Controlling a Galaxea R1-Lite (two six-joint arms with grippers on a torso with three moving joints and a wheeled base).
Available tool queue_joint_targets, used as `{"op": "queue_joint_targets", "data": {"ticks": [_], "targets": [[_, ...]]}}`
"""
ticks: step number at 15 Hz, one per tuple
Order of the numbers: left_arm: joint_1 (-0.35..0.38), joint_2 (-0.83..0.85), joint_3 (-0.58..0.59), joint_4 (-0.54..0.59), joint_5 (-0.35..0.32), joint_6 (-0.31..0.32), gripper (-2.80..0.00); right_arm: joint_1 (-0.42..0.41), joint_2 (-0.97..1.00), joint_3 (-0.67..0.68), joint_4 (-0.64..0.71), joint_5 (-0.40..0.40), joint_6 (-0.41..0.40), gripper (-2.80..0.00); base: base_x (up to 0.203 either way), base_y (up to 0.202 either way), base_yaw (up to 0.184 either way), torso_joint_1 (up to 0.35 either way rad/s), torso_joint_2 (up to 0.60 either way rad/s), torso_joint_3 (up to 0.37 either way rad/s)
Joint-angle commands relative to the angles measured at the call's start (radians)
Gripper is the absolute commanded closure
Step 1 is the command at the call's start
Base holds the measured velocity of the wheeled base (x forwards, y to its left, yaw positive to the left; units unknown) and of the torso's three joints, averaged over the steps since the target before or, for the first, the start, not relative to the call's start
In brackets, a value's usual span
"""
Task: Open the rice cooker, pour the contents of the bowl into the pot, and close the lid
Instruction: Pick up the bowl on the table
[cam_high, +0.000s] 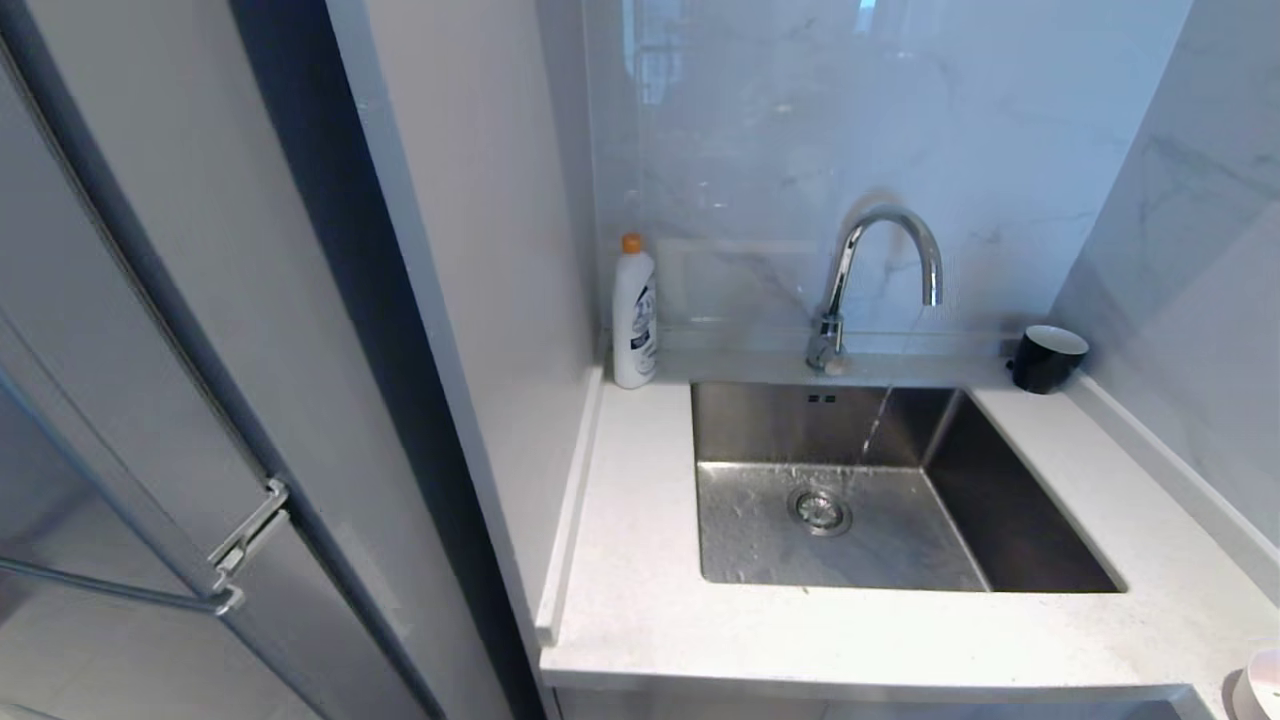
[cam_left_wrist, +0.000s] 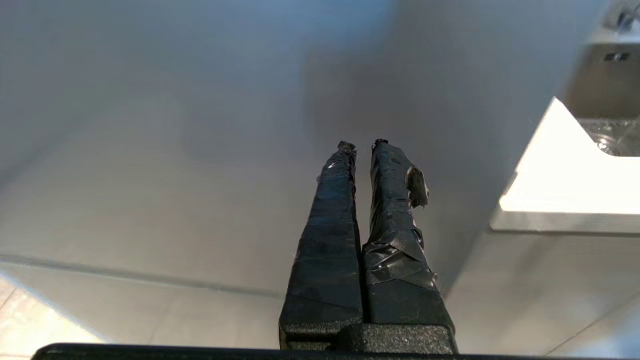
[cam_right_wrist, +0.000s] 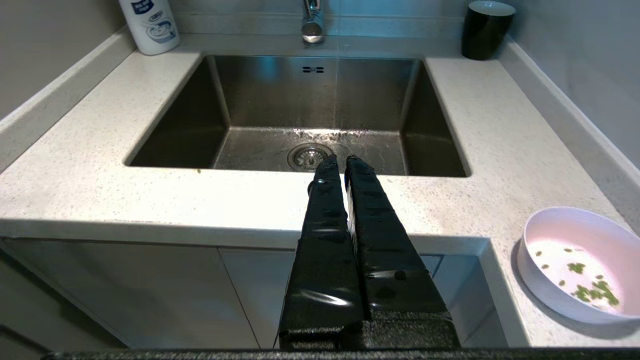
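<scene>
From the head view, a white speckled counter (cam_high: 640, 600) carries a steel sink (cam_high: 1010, 500) set into its middle. A thin stream of water falls from the curved faucet (cam_high: 880, 260) at the back edge into the basin. A white bottle with an orange cap (cam_high: 634, 315) stands in the back left corner of the counter, a black cup (cam_high: 1046, 358) in the back right corner. The pale rim of the bowl (cam_high: 1262, 685) just shows at the front right corner. Neither arm appears here.

In the left wrist view, the left hand (cam_left_wrist: 364, 146) hangs beside a plain grey panel, higher than the counter's edge, its taped fingers together and empty.

In the right wrist view, the right hand (cam_right_wrist: 339, 161) sits before the counter's front edge, facing the sink, fingers pressed together on nothing. The bowl (cam_right_wrist: 580, 265) rests near the front right corner, its green contents (cam_right_wrist: 592, 290) scattered inside.
</scene>
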Motion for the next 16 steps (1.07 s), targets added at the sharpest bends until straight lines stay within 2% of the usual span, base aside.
{"op": "queue_joint_targets", "data": {"ticks": [1,16], "targets": [[0.000,0.001,0.002,0.000,-0.001,0.001,0.00,0.000,0.000,0.000,0.000,0.001,-0.001,0.00,0.000,0.000,0.000,0.000,0.00,0.000],[-0.002,0.001,0.002,-0.002,0.000,-0.009,0.00,0.002,0.000,-0.003,0.008,0.004,-0.011,0.00,0.000,0.000,0.000,0.000,0.00,0.000]]}}
